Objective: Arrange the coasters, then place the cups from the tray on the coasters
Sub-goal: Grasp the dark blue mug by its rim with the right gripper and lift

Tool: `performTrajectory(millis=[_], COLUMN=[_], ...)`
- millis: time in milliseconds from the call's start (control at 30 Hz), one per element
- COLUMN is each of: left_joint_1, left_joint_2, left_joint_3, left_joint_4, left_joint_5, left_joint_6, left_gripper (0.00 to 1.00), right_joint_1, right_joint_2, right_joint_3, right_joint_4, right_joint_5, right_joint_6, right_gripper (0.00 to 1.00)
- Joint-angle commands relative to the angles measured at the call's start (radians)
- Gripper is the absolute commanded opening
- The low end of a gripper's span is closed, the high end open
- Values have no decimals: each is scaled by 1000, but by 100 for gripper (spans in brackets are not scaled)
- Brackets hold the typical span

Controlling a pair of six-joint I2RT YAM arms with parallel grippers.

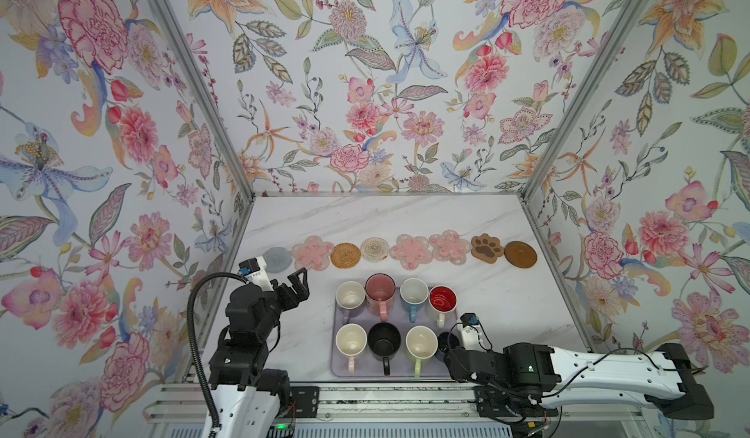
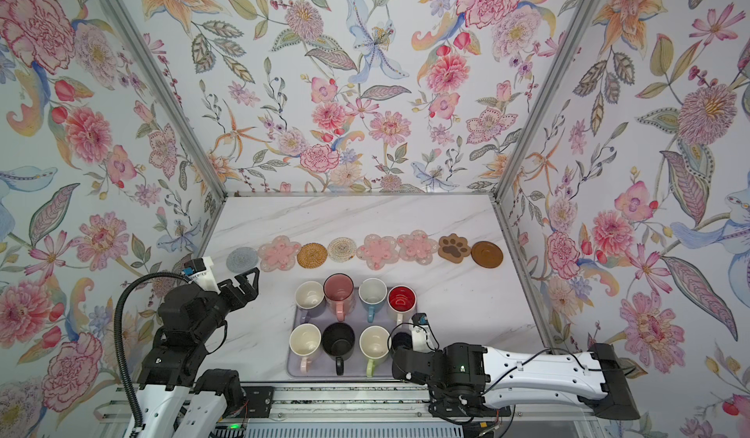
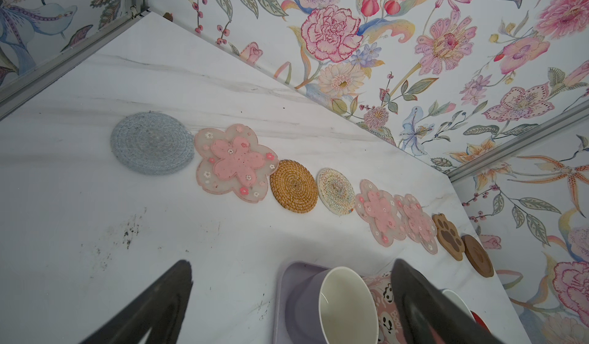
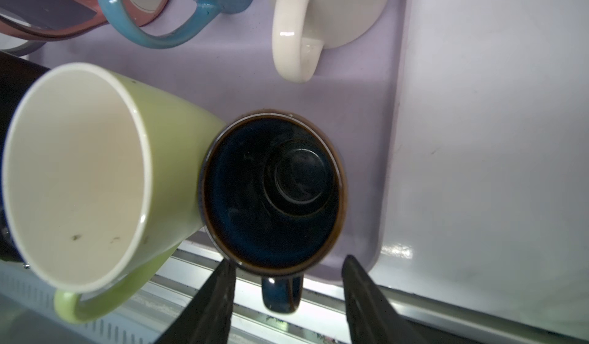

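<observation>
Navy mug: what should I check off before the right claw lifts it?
1. All eight coasters in a row, bare: ok.
2. The right claw straddles the navy mug at its handle: ok.
3. Jaws shut on handle: not ok, gaps both sides.
4. Gap between navy mug and green mug: cannot tell.
5. Upright on the tray: ok.
6. The left claw open, away from navy mug: ok.

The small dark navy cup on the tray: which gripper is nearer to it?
Right. The right gripper straddles the handle of the navy cup; the left gripper hovers off the tray, near the grey coaster.
</observation>
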Motion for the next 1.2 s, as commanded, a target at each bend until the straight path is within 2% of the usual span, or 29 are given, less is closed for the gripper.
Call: performTrajectory(millis=[0,533,833,1033,1167], left_joint_1=[0,1,1,0,0], left_joint_2=[-15,-22,-29,-26,-22], left_joint_3=[0,-1,-2,-3,-2], left_joint_4=[3,3,5,7,8], left_joint_5=[-5,-8,-8,-9,-8], left_joint_6=[12,9,9,8,8], left_gripper=[99,99,99,99,99], right_joint_1=[6,-12,-33,-35,-45], right_joint_2=[29,80,93,121,123], right_joint_3=[-3,-27,-7,86,172], right_joint_4=[5,11,4,-100,-210], right_joint_5=[27,51,33,61,92], right_joint_6=[9,-5,-61,-81,-72], right_gripper=[52,33,16,0,0])
